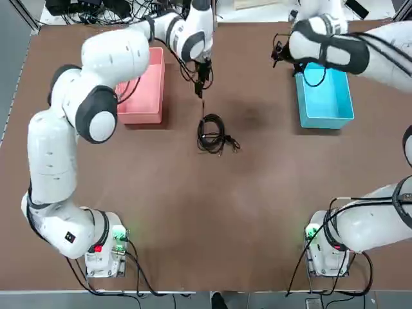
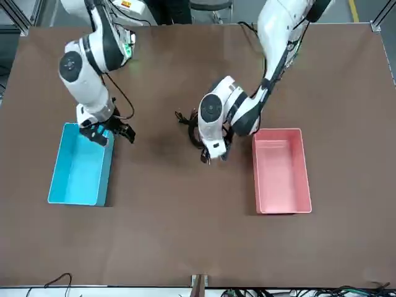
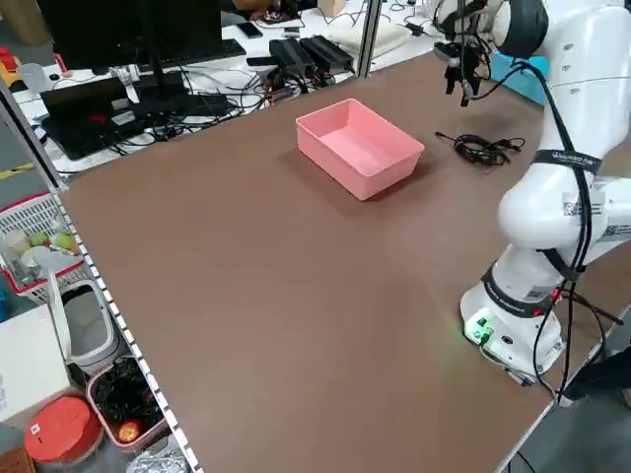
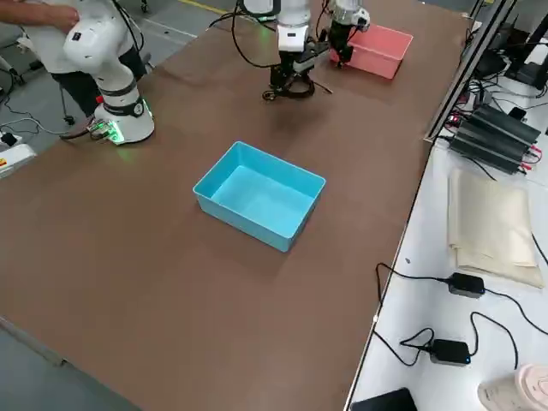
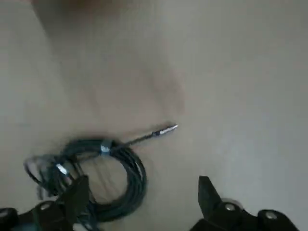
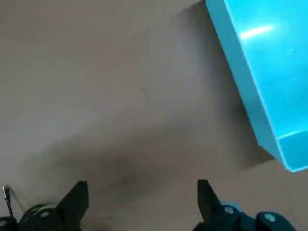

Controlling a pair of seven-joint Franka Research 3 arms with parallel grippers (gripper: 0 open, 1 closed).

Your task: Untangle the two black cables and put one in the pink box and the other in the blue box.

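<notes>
The two black cables (image 1: 211,134) lie tangled in one small coil on the brown table, midway between the boxes. In the left wrist view the coil (image 5: 98,166) sits by one finger, a plug end (image 5: 166,129) sticking out. My left gripper (image 1: 201,84) hangs open just beyond the coil, over the table beside the pink box (image 1: 143,93). In the front view this gripper (image 2: 213,156) partly hides the cables (image 2: 187,122). My right gripper (image 1: 278,55) is open above the table, off the blue box's (image 1: 325,96) far left corner. Both boxes are empty.
Past the table's far edge lies wire clutter (image 1: 96,8). A side bench holds power bricks (image 4: 497,133) and a folded cloth (image 4: 492,218). Both arm bases (image 1: 103,248) stand at the near edge.
</notes>
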